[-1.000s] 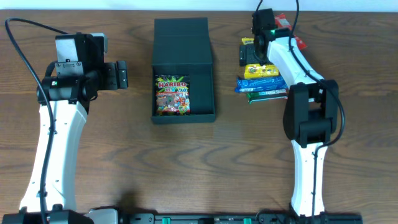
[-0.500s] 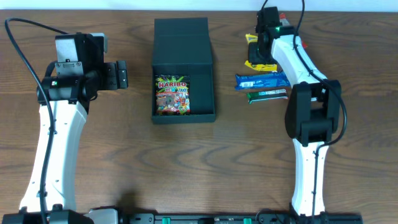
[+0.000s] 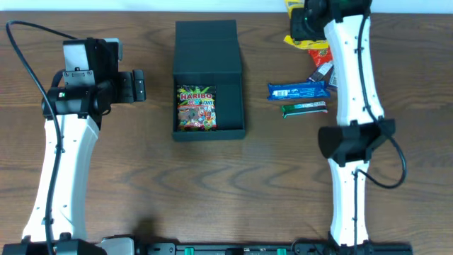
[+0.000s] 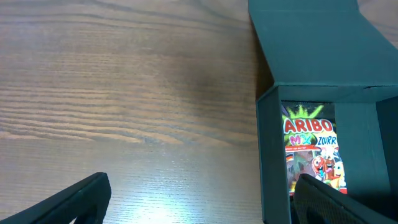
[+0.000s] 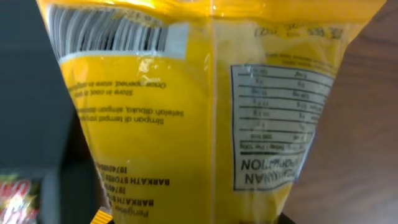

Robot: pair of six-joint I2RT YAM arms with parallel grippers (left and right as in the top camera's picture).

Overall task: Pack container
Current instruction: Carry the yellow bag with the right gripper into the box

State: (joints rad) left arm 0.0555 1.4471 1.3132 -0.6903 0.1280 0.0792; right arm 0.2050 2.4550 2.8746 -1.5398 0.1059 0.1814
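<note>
Fingers [image 4: 78, 198] of left gripper [image 3: 139, 85] spread wide, hold nothing, same spot as second ago, left of container [image 3: 209, 132]. Container sits mid table [image 3: 141, 184], lid flap open, Haribo bag [image 3: 196, 108] inside, room beside it. Right gripper [image 3: 306, 30] was open over snack pile; now pinches yellow packet [image 5: 186, 124], lifted up by far edge. Blue bar [image 3: 297, 91], green bar [image 3: 304, 107], red packet [image 3: 323, 69] stay on table. Means: second snack picked up; likely goes into container next.
</note>
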